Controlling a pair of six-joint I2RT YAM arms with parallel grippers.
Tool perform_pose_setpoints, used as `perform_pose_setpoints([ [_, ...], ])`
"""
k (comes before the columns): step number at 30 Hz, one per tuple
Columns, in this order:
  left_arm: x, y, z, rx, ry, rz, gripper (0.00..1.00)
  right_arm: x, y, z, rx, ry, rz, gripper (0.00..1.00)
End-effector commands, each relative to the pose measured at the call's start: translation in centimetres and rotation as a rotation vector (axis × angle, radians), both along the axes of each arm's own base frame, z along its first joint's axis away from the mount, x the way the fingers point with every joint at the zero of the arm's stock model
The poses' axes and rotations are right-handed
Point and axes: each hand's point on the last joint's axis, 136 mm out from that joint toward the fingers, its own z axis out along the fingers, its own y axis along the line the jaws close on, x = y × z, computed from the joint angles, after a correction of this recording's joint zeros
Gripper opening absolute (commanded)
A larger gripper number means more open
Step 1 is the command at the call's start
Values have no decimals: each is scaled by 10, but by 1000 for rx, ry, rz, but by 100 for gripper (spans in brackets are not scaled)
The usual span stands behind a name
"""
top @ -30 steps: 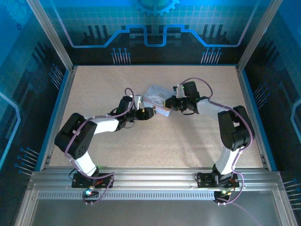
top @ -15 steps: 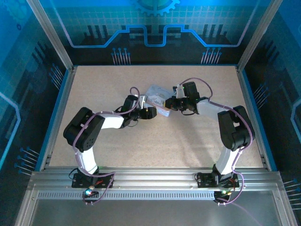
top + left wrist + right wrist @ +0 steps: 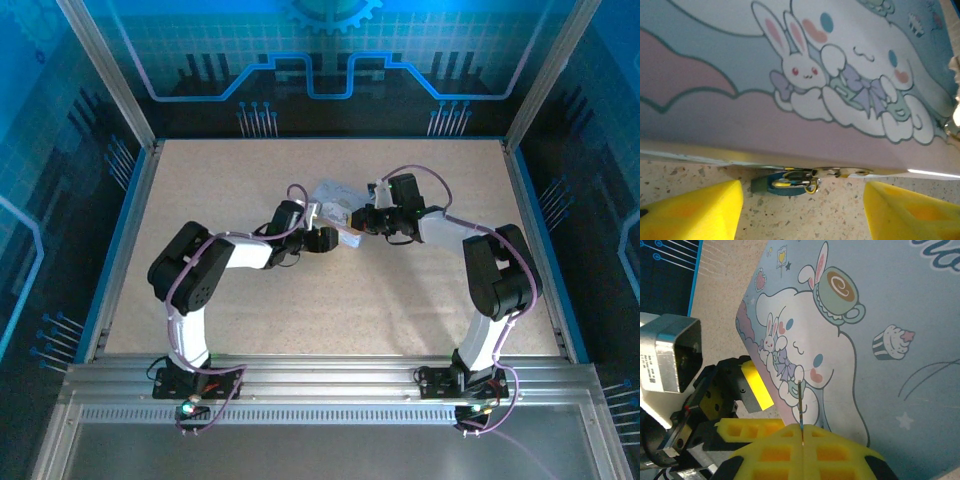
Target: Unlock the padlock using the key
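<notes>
Yellow-padded left gripper [image 3: 802,199] gapes low before the padlock [image 3: 782,184]; right gripper [image 3: 803,431] pinches the key [image 3: 800,405].

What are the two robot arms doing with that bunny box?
The right gripper pinches a thin dark metal key, its tip over the light-blue cartoon-print tin. The left gripper is open, its yellow fingers either side of the tiny blue-grey padlock at the tin's edge. The key is not in the lock yet.
</notes>
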Motion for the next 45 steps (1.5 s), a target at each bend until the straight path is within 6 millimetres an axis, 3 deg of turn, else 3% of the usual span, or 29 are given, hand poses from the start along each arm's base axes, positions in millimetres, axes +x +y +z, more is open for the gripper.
perform_pose_setpoints([
  [1, 7, -9, 0, 7, -31, -28, 61, -18, -8, -31, -69, 90, -6, 0],
  [18, 0, -23, -18, -5, 17, -54, 47, -17, -8, -34, -67, 98, -13, 0],
  [45, 2, -30, -7, -13, 6, -57, 27, -17, -5, -26, -55, 72, -6, 0],
])
